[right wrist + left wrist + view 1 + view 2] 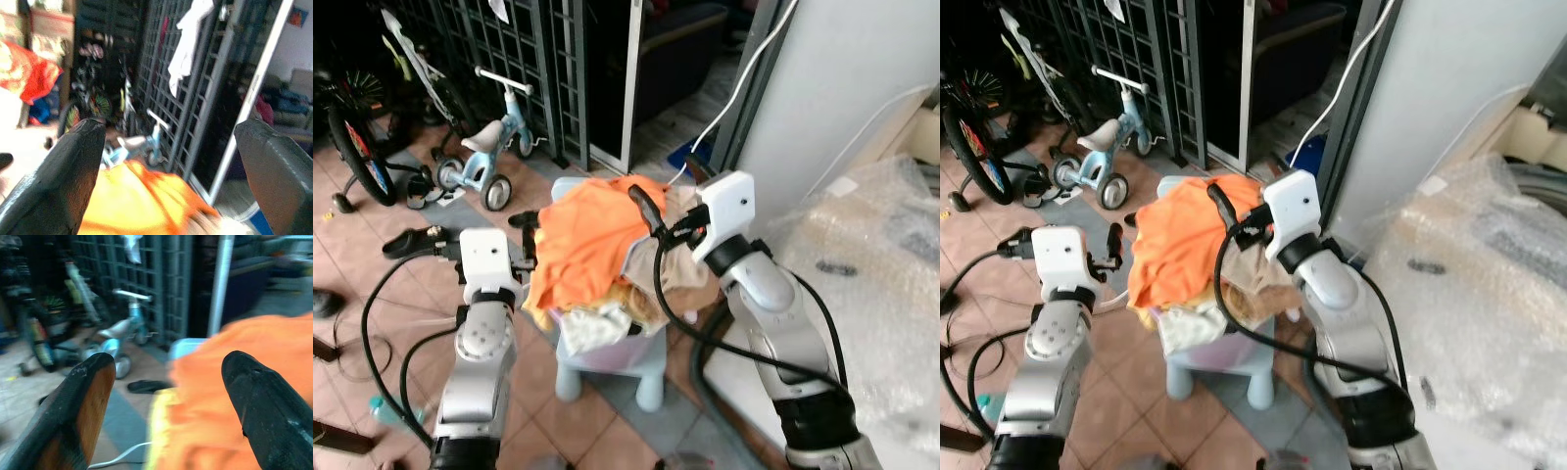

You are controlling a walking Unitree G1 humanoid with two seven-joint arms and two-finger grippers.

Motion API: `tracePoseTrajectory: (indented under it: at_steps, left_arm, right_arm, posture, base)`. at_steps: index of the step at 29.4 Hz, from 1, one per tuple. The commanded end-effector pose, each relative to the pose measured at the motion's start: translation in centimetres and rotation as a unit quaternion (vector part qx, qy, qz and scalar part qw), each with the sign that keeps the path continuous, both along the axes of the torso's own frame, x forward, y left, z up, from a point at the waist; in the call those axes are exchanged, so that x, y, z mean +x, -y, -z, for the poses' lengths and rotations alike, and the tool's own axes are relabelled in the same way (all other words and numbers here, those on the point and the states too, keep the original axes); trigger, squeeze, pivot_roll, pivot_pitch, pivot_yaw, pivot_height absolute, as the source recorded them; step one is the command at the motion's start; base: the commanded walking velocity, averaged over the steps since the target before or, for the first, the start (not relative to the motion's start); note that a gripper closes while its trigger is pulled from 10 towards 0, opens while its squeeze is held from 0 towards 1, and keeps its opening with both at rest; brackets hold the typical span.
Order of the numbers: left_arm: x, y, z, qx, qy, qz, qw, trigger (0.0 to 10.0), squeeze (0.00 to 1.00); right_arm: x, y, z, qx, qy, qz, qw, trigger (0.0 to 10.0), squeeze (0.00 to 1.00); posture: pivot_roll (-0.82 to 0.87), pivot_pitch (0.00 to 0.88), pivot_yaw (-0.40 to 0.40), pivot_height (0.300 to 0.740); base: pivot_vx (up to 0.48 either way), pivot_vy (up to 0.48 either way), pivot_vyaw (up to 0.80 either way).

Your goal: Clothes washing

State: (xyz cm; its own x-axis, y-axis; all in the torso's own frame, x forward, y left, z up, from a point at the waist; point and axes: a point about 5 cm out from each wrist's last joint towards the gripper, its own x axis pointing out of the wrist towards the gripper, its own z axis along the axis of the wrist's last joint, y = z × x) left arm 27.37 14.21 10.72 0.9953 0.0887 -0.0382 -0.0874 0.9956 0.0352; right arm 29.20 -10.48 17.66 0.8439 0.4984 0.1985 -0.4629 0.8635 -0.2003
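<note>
Left eye view: laundry pile (597,250) at centre; left gripper (530,253) spread at its 9 o'clock, right gripper (651,211) spread at 2 o'clock.

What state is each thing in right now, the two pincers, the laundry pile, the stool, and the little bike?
Left pincer: open, at the pile's left edge, holding nothing.
Right pincer: open, above the pile, holding nothing.
Orange garment: draped on top of the pile.
Clothes pile: heaped in a basket on the stool.
Blue stool: upright, loaded.
Balance bike: standing upright by the gate.
</note>
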Motion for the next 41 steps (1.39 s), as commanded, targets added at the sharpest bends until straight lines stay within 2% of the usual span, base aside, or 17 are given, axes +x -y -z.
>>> tracePoseTrajectory:
  at_steps: [1,6,7,8,10,14,17,24,26,30,31,32,33,35,37,39,41]
  left_arm:
    - [0.0,-0.5,-0.2,0.009,0.000,-0.008,1.000,10.0,0.00]
    - [0.0,-0.6,0.0,0.008,-0.005,-0.010,1.000,10.0,0.00]
    - [0.0,-0.6,0.0,0.007,-0.006,-0.011,1.000,10.0,0.00]
    - [0.0,-0.6,0.0,0.007,-0.006,-0.011,1.000,10.0,0.00]
    - [-0.1,-0.6,0.0,0.007,-0.007,-0.013,1.000,10.0,0.00]
    - [-0.3,-0.9,0.1,0.010,-0.010,-0.019,1.000,10.0,0.00]
    - [-0.4,-1.1,0.0,0.013,-0.011,-0.022,1.000,10.0,0.00]
    - [-1.1,-1.5,-0.1,0.018,-0.010,-0.027,0.999,10.0,0.00]
    - [-1.8,-2.0,0.0,0.020,-0.016,-0.038,0.999,10.0,0.00]
    - [-2.3,-2.2,0.1,0.021,-0.020,-0.045,0.999,10.0,0.00]
    - [-2.5,-2.2,0.1,0.021,-0.022,-0.048,0.998,10.0,0.00]
    - [-2.7,-2.2,0.1,0.021,-0.023,-0.049,0.998,10.0,0.00]
    - [-2.9,-2.2,0.1,0.020,-0.025,-0.052,0.998,10.0,0.00]
    - [-3.0,-2.2,0.1,0.020,-0.027,-0.053,0.998,10.0,0.00]
    - [-3.4,-2.2,0.2,0.019,-0.032,-0.056,0.998,10.0,0.00]
    - [-3.5,-2.2,0.2,0.018,-0.032,-0.057,0.998,10.0,0.00]
    - [-3.8,-2.2,0.3,0.017,-0.035,-0.062,0.997,10.0,0.00]
  right_arm:
    - [0.1,-0.3,-0.4,0.004,0.006,-0.004,1.000,10.0,0.73]
    - [0.0,-0.4,0.2,-0.005,-0.007,-0.010,1.000,10.0,0.69]
    - [0.0,-0.5,0.5,-0.012,-0.016,-0.016,1.000,10.0,0.48]
    - [-0.1,-0.6,0.9,-0.019,-0.025,-0.021,0.999,10.0,0.44]
    - [-0.5,-1.3,2.3,-0.041,-0.054,-0.053,0.996,10.0,0.00]
    - [-1.1,-2.0,4.1,-0.080,-0.082,-0.080,0.990,10.0,0.00]
    - [-1.0,-2.0,4.7,-0.082,-0.098,-0.076,0.989,10.0,0.00]
    - [0.0,-2.0,5.4,-0.086,-0.105,-0.045,0.990,10.0,0.00]
    - [0.9,-2.2,5.6,-0.081,-0.110,-0.023,0.990,10.0,0.00]
    - [1.5,-2.6,6.0,-0.082,-0.117,-0.016,0.990,10.0,0.00]
    - [1.8,-3.0,6.3,-0.081,-0.125,-0.014,0.989,3.1,0.00]
    - [2.0,-3.2,6.5,-0.080,-0.130,-0.012,0.988,3.1,0.00]
    - [2.2,-3.6,6.8,-0.086,-0.138,-0.011,0.987,0.0,0.00]
    - [2.4,-3.8,7.0,-0.092,-0.143,-0.010,0.985,0.0,0.00]
    - [3.3,-3.7,8.1,-0.119,-0.168,0.026,0.978,0.0,0.00]
    - [3.5,-3.6,8.3,-0.122,-0.175,0.035,0.976,0.0,0.00]
    - [4.1,-2.2,9.1,-0.109,-0.216,0.092,0.966,0.0,0.00]
  posture:
    - [-0.04,0.000,-0.018,0.740]
    - [-0.03,0.000,-0.018,0.740]
    - [-0.03,0.000,-0.018,0.740]
    - [-0.03,0.000,-0.020,0.740]
    - [-0.03,0.000,-0.022,0.740]
    - [-0.01,0.000,-0.028,0.740]
    - [-0.01,0.000,-0.031,0.740]
    - [0.03,0.000,-0.046,0.740]
    - [0.05,0.000,-0.063,0.740]
    - [0.07,0.012,-0.080,0.740]
    - [0.08,0.017,-0.085,0.740]
    - [0.08,0.019,-0.086,0.740]
    - [0.09,0.026,-0.091,0.740]
    - [0.09,0.026,-0.091,0.740]
    - [0.10,0.041,-0.104,0.740]
    - [0.10,0.041,-0.104,0.740]
    - [0.10,0.047,-0.113,0.740]
  base:
    - [0.000,0.000,0.00]
    - [0.000,0.000,0.00]
    - [0.000,0.000,0.00]
    - [0.000,0.000,0.00]
    - [0.000,0.000,0.00]
    - [0.000,0.000,0.00]
    - [0.000,0.000,0.00]
    - [0.000,0.000,0.00]
    - [0.000,0.000,0.00]
    - [0.000,0.000,0.00]
    - [0.000,0.000,0.00]
    - [0.000,0.000,0.00]
    - [0.000,0.000,0.00]
    - [0.000,0.000,0.00]
    - [0.000,0.000,0.00]
    - [0.000,0.000,0.00]
    - [0.000,0.000,0.00]
